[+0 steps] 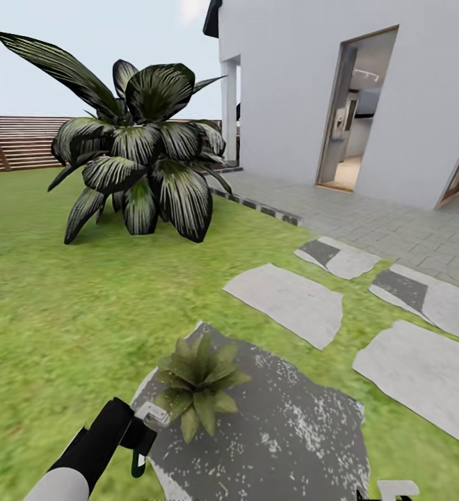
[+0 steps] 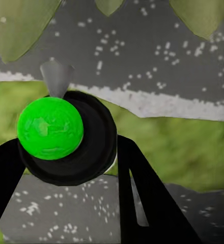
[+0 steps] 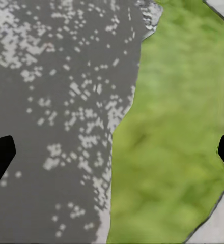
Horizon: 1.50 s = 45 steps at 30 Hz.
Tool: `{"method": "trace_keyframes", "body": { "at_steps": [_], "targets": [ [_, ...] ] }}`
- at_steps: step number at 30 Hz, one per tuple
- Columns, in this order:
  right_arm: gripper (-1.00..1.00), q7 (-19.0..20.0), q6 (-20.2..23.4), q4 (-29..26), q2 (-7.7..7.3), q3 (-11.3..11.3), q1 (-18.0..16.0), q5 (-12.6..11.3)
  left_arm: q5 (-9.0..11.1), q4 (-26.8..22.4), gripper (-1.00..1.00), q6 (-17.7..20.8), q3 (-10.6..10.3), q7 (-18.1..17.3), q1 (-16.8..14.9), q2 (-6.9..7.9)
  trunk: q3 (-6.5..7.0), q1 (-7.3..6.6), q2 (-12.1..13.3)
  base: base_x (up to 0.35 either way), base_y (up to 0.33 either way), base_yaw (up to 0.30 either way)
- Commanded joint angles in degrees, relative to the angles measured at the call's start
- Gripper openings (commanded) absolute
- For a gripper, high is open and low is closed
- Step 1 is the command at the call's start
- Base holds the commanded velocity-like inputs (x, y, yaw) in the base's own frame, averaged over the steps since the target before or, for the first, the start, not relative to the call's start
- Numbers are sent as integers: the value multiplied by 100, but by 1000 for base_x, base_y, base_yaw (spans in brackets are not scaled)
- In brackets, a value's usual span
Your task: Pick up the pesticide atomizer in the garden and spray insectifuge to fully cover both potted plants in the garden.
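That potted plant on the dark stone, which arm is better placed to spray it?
Left. The left gripper holds the pesticide atomizer, its nozzle beside the potted plant. The right gripper is open over bare stone and grass.

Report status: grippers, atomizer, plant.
Left gripper shut on pesticide atomizer, nozzle toward potted plant. Right gripper open over stepping stone and grass. Nothing in the way.

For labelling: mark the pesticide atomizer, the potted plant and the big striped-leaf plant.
pesticide atomizer (image 1: 151,415): head view, its light grey nozzle head, at the left gripper.
potted plant (image 1: 200,384): head view, centre of the leaf rosette.
striped-leaf plant (image 1: 142,156): head view, middle of its leaves.
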Motion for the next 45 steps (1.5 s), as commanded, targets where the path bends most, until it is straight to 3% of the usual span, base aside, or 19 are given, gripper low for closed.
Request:
{"method": "trace_keyframes", "body": {
  "at_steps": [1,13,25,45],
  "targets": [
    [100,-8,-13,-1,0,50,0,-56,-59,-8,-100,14,24,-58,-3,-4,-5,-1,-2,0,-289,277],
    [100,-3,-13,-1,-1,50,0,-56,-59,-12,-100,22,28,-58,-3,-12,17,-1,-2,0,-289,260],
    [100,-22,-13,-27,93,42,0,-75,-59,5,-100,57,27,-58,-3,-6,-32,-1,-2,81,-269,17],
    [100,-23,-13,-27,106,33,0,-74,-50,66,-100,84,2,-67,-1,-3,-78,-1,-2,16,-15,49]
  ]
}}
